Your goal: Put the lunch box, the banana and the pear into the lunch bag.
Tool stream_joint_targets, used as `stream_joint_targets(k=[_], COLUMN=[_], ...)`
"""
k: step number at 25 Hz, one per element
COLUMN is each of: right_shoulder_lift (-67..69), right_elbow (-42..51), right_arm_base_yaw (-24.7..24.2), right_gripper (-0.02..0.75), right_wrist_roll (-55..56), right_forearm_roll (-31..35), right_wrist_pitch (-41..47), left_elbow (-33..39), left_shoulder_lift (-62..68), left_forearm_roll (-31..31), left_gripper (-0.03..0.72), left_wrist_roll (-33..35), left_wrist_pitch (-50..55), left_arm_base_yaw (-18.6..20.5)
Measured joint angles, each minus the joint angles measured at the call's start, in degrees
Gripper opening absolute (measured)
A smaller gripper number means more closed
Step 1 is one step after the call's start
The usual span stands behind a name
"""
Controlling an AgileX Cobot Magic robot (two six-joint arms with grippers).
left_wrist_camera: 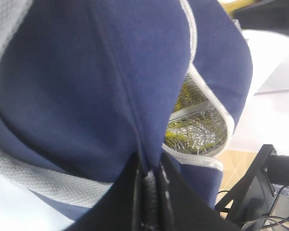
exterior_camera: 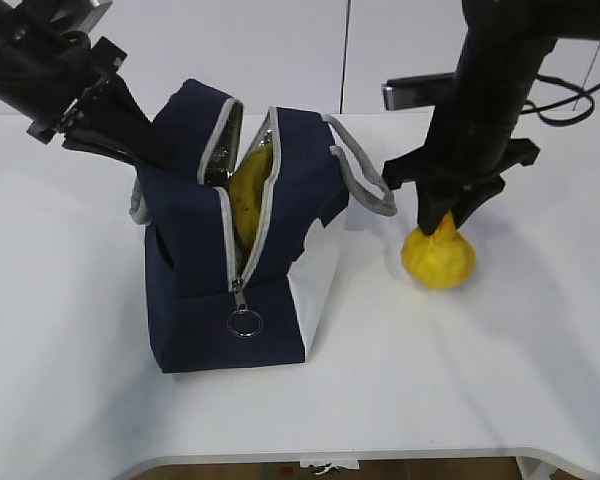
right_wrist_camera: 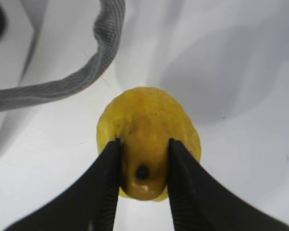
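- The pear hangs in the right gripper just above the white table, off to the right of the lunch bag and just clear of it. It is a fat, lumpy thing, yellow going to orange, wide at the base and narrowing to a top.
- From the right wrist view the pear shows a waxy, slightly dimpled skin with a small dark spot at its narrow end.
- The right gripper has its two black fingers closed in on that narrow top, one on each side, pressed to the skin.
- In the exterior view the right gripper comes straight down onto the pear, which hangs a little above the table.
- The lunch bag stands near the middle of the table, boxy, navy fabric with a white panel at its lower right corner. Its grey zipper is open along the top and partway down the front, with a metal ring pull hanging at the bottom of the track.
- Something yellow shows through the opening; I cannot make out what it is.
- A grey webbing handle loops out toward the pear.
- The left gripper is pinched shut on a fold of the navy cloth at the bag's left side. Past it, crinkled silver lining glints inside the mouth.
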Motion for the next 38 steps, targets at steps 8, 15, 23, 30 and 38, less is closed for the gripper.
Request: stream_joint_targets(k=[8,15,23,30,38], right_shoulder_lift=[-11.01,-19.95,-20.53,-15.68,-5.78], right_elbow=[0.00,0.00,-0.12,-0.41,-0.54], right_arm_base_yaw=[0.00,0.00,0.00,0.00,0.00], right_gripper=[0.237,0.237,0.237,0.236,0.236], right_wrist_roll=[-0.09,-0.13,-5.19,-17.72,-25.82], right_forearm_roll=[-0.12,0.18,19.33,42.01,50.83], right_wrist_pitch=[0.53,1.66,-4.05,-10.83,-14.54], left_elbow=[0.00,0.00,0.00,0.00,0.00], left_shoulder_lift=[0.00,0.00,0.00,0.00,0.00], left_forearm_roll=[0.09,-0.14,-0.36,-0.38,-0.48], left_gripper=[0.012,0.012,0.012,0.012,0.012], left_wrist_roll=[0.00,0.00,0.00,0.00,0.00], left_wrist_pitch=[0.00,0.00,0.00,0.00,0.00], left_arm_base_yaw=[0.00,0.00,0.00,0.00,0.00])
